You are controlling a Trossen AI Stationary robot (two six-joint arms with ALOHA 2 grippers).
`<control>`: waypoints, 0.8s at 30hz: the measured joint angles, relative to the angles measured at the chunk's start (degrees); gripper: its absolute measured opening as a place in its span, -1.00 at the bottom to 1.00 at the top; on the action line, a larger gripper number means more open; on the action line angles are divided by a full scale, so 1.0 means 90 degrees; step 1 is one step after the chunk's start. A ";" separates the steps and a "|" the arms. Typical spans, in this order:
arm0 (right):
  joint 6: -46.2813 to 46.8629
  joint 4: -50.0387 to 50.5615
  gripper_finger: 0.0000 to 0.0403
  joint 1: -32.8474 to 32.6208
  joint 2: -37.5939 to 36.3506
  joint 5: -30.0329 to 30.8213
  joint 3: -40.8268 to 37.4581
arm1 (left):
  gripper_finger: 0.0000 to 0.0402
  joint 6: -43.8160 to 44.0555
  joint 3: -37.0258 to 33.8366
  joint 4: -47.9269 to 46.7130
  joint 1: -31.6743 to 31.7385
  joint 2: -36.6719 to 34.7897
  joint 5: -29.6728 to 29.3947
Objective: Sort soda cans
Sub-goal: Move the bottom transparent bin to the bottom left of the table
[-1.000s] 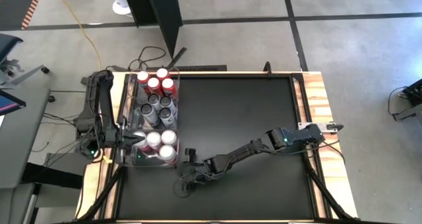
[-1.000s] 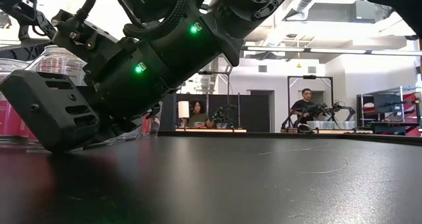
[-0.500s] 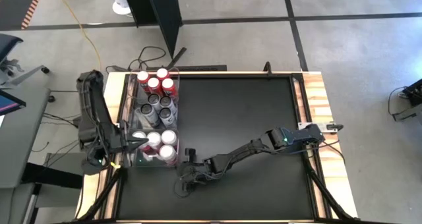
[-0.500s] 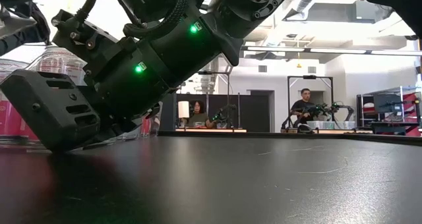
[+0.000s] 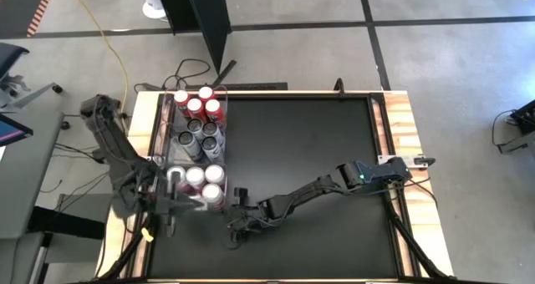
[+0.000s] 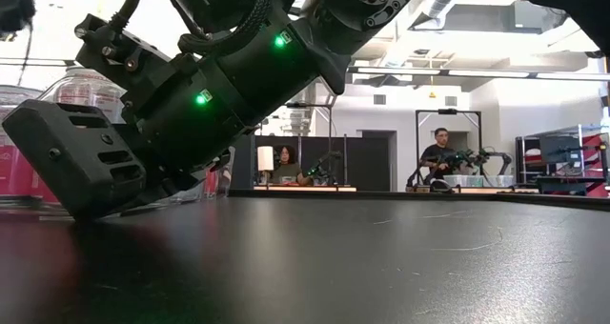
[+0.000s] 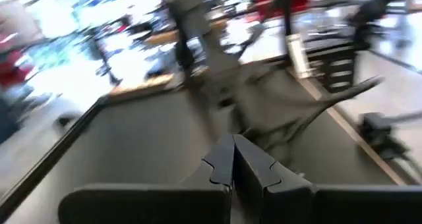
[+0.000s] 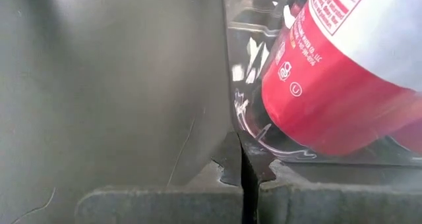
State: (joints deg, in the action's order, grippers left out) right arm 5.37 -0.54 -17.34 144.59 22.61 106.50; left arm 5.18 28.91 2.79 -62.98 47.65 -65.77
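Matt black table [image 5: 301, 150] with wooden edges [image 5: 399, 125]; clear glossy plastic tub [image 8: 264, 128]; cans [image 5: 194, 109] with shiny silver metal tops.

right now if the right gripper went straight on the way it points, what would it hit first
Probably the clear tub: the shut right gripper points at its near wall, with a red and white can just behind it. Depth is unclear.

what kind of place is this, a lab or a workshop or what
Most likely a robotics lab or workshop: people sit at benches beyond the black table, another robot rig stands beside one, and ducts run across an open ceiling.
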 joint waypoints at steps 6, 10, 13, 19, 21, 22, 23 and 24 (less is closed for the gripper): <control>0.0000 -0.0001 -0.97 0.0000 0.0000 0.0002 0.0002 | -1.00 -0.1941 0.0000 0.1302 0.1637 -0.0044 0.2446; 0.0000 0.0004 -0.97 -0.0007 0.0000 0.0002 0.0002 | -1.00 -0.2089 -0.0306 0.1416 0.2583 -0.0880 0.3469; -0.0037 -0.0010 -0.97 -0.0027 0.0000 0.0034 0.0002 | -1.00 -0.2091 -0.0787 0.1546 0.3018 -0.1880 0.3795; -0.0080 -0.0028 -0.97 -0.0027 0.0000 0.0032 0.0002 | -1.00 -0.2088 -0.1610 0.1082 0.3115 -0.4012 0.3703; -0.0080 -0.0029 -0.97 -0.0027 0.0000 0.0032 0.0002 | -1.00 -0.2099 -0.1732 0.0624 0.3080 -0.4636 0.3444; -0.0083 -0.0029 -0.97 -0.0027 0.0000 0.0032 0.0002 | -1.00 -0.2104 -0.1776 0.0437 0.3068 -0.4923 0.3436; -0.0083 -0.0030 -0.97 -0.0027 0.0000 0.0032 0.0002 | -1.00 -0.2108 -0.1812 0.0282 0.3046 -0.5186 0.3434; -0.0083 -0.0032 -0.97 -0.0027 0.0000 0.0032 0.0002 | -1.00 -0.2107 -0.1845 0.0199 0.3030 -0.5299 0.3436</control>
State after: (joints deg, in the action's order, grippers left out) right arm 4.62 -0.82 -17.59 144.59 22.90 106.52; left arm -13.78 12.30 4.58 -35.71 -0.03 -34.85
